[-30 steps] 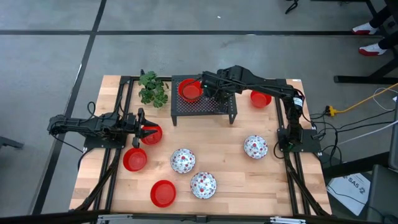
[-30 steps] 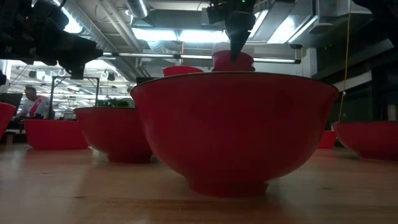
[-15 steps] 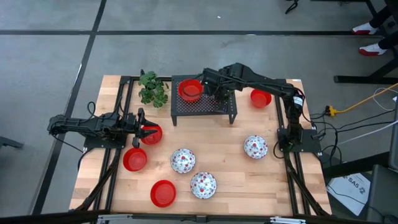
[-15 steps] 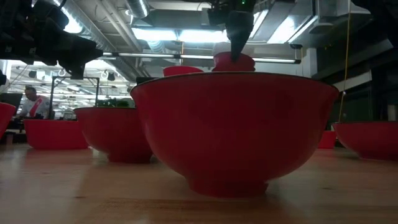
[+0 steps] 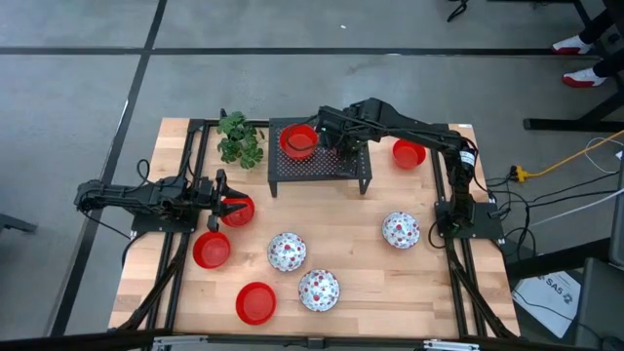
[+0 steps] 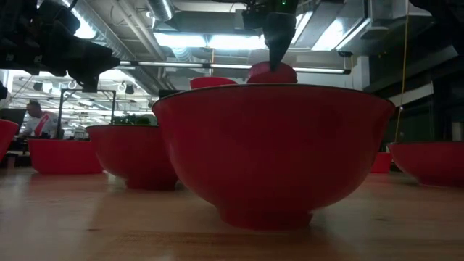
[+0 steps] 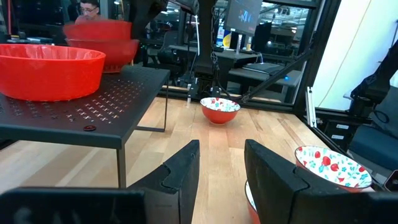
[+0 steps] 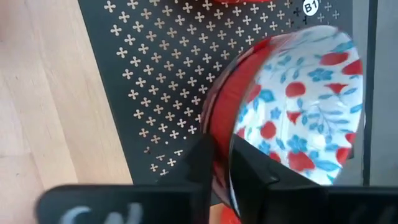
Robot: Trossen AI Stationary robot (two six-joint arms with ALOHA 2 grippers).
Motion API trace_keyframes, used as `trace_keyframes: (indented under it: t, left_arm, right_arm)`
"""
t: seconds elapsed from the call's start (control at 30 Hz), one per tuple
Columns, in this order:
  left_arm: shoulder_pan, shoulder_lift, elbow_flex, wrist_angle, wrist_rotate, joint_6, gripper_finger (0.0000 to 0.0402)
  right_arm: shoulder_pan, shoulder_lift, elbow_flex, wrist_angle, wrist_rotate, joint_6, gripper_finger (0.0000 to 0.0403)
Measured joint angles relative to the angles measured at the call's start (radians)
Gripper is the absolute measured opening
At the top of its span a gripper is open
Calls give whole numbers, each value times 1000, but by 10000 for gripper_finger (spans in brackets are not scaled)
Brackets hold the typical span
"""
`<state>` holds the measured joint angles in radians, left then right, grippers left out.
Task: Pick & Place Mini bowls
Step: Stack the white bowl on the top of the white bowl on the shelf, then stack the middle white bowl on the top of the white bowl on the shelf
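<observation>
Mini bowls are spread over the wooden tabletop (image 5: 361, 283), and the one being handled now is a small round bowl, white inside with red and blue flowers and red outside (image 8: 292, 106). It is over the black perforated metal rack (image 5: 322, 166), beside a plain glossy red bowl (image 5: 298, 141) that already stands on the rack. The right gripper (image 8: 221, 165) is opening its jaws at the rim of the flowered bowl, one finger inside and one outside. The bowl looks tilted, so if the jaws let go too early, I think it may roll or knock its red neighbour. The left gripper (image 7: 221, 165) waits raised at the left side near another red bowl (image 5: 237, 211), jaws apart and empty.
</observation>
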<state>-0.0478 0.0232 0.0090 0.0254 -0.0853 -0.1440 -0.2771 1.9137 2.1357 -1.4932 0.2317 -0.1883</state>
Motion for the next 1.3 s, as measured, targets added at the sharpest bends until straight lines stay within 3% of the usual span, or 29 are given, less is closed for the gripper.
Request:
trace_keyframes:
  t: [0.23, 0.4, 0.77, 0.93, 1.3]
  left_arm:
    - [0, 0, 0, 0, 0, 0, 123]
    - [0, 0, 0, 0, 0, 0, 123]
    - [0, 0, 0, 0, 0, 0, 123]
    - [0, 0, 0, 0, 0, 0, 123]
    - [0, 0, 0, 0, 0, 0, 123]
  right_arm:
    - [0, 0, 0, 0, 33, 3, 134]
    - [0, 0, 0, -1, 37, 4, 165]
    - [18, 0, 136, -19, 28, 49, 170]
    - [39, -1, 222, -39, -48, 116, 170]
    - [127, -34, 210, -80, -78, 162, 170]
